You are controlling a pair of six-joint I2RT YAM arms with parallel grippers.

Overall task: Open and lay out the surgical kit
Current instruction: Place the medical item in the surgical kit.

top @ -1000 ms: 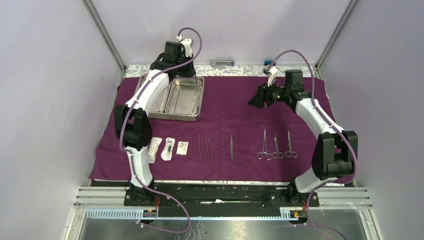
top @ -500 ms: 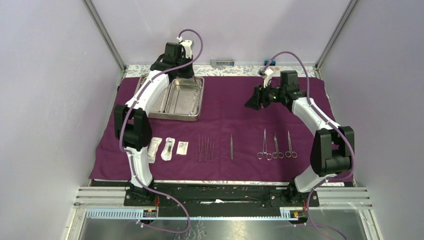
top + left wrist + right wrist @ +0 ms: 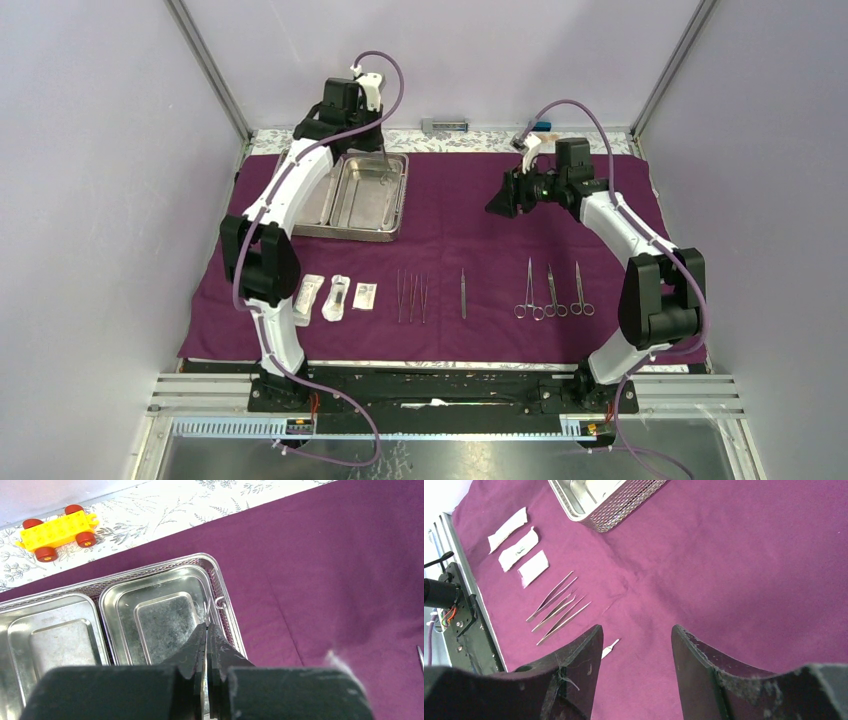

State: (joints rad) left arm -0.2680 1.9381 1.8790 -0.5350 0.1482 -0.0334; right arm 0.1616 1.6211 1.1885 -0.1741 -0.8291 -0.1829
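The dark purple cloth (image 3: 470, 230) lies spread over the table. On its far left stands the steel tray (image 3: 340, 232) (image 3: 220, 580) (image 3: 609, 515). My left gripper (image 3: 380, 148) (image 3: 206, 626) hovers over the tray's right compartment, shut on a thin steel instrument (image 3: 385, 172) that hangs down from it. Along the near side lie the white packets (image 3: 338, 297) (image 3: 519, 550), tweezers (image 3: 411, 297) (image 3: 556, 607), one slim single tool (image 3: 463, 293) (image 3: 611, 647) and ring-handled forceps (image 3: 550, 292). My right gripper (image 3: 500, 203) (image 3: 636, 628) hangs open and empty above the cloth's middle.
A yellow toy car (image 3: 57, 532) with red wheels sits on the patterned sheet behind the tray. A small grey object (image 3: 445, 125) lies at the back edge. Side walls close in the table left and right.
My left gripper has risen and drawn back over the tray with the thin instrument in it. My right gripper has shifted a little to the left and towards the back.
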